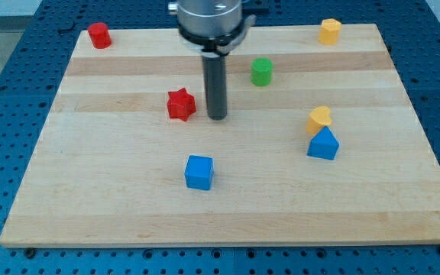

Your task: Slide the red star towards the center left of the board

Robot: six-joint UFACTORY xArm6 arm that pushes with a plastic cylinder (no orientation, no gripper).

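The red star (180,104) lies on the wooden board (128,198), a little left of the board's middle and in its upper half. My tip (217,117) rests on the board just to the right of the star, with a small gap between them. The rod rises straight up to the arm's head at the view's top.
A red cylinder (99,35) stands at the top left corner. A green cylinder (261,71) is right of the rod. A yellow block (329,30) is at the top right. A yellow block (319,118) touches a blue triangular block (323,144). A blue cube (199,172) lies below the star.
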